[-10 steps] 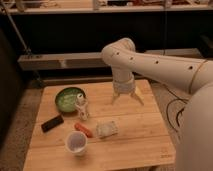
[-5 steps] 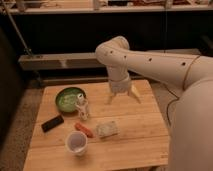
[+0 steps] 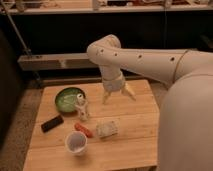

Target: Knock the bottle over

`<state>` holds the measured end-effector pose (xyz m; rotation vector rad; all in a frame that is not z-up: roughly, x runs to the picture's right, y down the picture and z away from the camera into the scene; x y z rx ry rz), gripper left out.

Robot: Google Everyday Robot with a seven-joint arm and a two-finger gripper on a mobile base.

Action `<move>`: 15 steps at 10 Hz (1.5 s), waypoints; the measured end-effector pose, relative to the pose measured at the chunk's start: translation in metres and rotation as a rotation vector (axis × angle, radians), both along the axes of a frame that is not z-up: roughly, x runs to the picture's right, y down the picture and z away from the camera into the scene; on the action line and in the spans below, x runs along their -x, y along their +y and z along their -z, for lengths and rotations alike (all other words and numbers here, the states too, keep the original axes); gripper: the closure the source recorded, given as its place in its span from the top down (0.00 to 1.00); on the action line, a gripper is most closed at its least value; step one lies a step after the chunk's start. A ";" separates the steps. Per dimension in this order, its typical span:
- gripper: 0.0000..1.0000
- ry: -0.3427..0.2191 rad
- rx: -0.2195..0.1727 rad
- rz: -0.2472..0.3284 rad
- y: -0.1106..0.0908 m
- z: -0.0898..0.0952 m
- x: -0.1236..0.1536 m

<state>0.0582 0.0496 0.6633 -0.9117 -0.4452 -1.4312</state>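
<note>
Nearest the camera on the worktop [image 3: 131, 150] sat a white paper cup [image 3: 76, 142], open side up. Just behind it were a small orange thing [image 3: 84, 130] (couldn't tell what, tbh) and a crumpled pale wrapper [image 3: 106, 128]. A flat black gadget [image 3: 52, 123] lay off toward the left edge.

Next row back was the bottle [image 3: 81, 107] - slim, whitish, white cap, standing upright just beside the right rim of the green bowl [image 3: 68, 99]. Whether the two actually touched, I couldn't say.

So imo the task wasn't done yet and this was the approach step. The gripper [image 3: 119, 99] hung over the far-middle of the worktop, right of the bottle and clearly apart from it, with both fingers [image 3: 106, 97] splayed wide, pointing down and holding nothing.

My guess for the next move: a sideways sweep to the left, low enough to catch the bottle's upper half w/o clipping the bowl or the wrapper. Bottle looked light, so a nudge should tip it.

Farther back, the arm [image 3: 145, 60] came in from the right, ran roughly level - then bent sharply at a rounded joint and dropped straight down to the wrist. Behind that was a shelf [image 3: 50, 62].
</note>
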 end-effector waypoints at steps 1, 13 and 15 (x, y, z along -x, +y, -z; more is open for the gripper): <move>0.80 -0.007 0.000 0.002 0.000 0.001 0.012; 0.80 -0.036 -0.007 0.049 -0.010 -0.001 0.024; 0.80 -0.041 -0.005 0.057 -0.012 -0.003 0.027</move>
